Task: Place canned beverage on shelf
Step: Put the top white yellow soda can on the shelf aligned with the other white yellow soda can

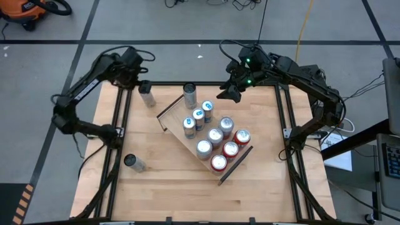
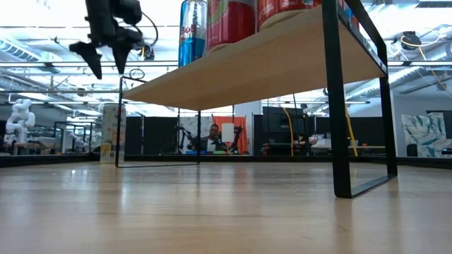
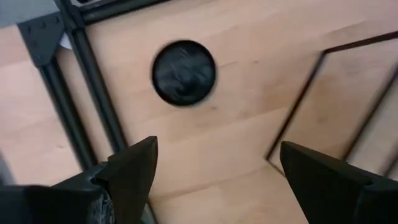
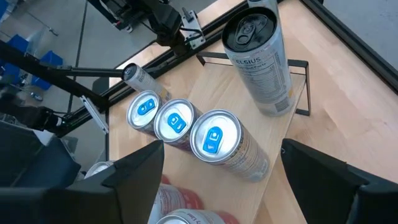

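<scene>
The shelf (image 1: 177, 119) stands slantwise at mid-table on black rail legs (image 2: 340, 106) and carries several upright cans: blue-topped ones (image 4: 177, 121), red ones (image 1: 230, 149) and a tall silver can (image 4: 258, 56) at its far end. One dark-topped can (image 3: 183, 71) stands on the tabletop at the far left (image 1: 146, 94). My left gripper (image 1: 136, 75) hangs open above and just beyond it (image 2: 107, 67), touching nothing. My right gripper (image 1: 226, 94) is open in the air past the shelf's far end, angled down toward its cans (image 4: 221, 168).
Another can (image 1: 133, 162) is on the tabletop at the near left. Black frame bars (image 1: 122, 119) run along the table's left and right sides (image 1: 282, 119). Bare wood lies along the near edge (image 1: 187, 200). A person sits in the room beyond (image 2: 214, 134).
</scene>
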Available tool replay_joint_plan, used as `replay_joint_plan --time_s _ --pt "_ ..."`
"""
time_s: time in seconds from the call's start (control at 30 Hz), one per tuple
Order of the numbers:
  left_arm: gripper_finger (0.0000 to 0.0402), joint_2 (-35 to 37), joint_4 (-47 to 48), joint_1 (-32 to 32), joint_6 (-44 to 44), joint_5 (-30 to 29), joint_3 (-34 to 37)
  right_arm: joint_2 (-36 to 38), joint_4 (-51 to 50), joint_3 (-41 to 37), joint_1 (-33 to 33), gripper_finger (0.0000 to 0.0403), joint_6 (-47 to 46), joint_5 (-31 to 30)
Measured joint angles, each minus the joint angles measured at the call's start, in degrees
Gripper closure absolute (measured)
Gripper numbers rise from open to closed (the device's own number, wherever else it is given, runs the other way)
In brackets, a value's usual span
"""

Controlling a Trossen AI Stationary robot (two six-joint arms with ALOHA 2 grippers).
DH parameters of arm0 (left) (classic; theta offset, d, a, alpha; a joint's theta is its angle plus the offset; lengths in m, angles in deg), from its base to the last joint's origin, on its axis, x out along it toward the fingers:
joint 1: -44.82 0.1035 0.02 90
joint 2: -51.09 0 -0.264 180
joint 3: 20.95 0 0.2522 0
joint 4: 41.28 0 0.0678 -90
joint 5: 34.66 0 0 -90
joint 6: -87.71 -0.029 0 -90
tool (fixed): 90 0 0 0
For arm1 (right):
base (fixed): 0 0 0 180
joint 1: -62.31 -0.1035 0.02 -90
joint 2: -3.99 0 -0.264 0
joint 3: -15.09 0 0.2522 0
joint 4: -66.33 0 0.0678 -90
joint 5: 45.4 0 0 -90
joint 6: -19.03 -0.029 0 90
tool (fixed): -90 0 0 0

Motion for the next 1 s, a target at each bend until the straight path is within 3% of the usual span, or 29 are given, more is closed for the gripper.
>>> replay_joint_plan --time_s 0.53,1.0 --pt "0.0065 -11.53 -3.36 4.52 -11.64 -5.92 0.0 0.0 0.22 0.0 1.35 0.0101 1.95 -0.48" --pt "0.0065 -18.2 -4.73 4.56 -14.48 -4.12 0.0 0.0 0.2 0.0 1.38 0.0101 1.97 -3.28"
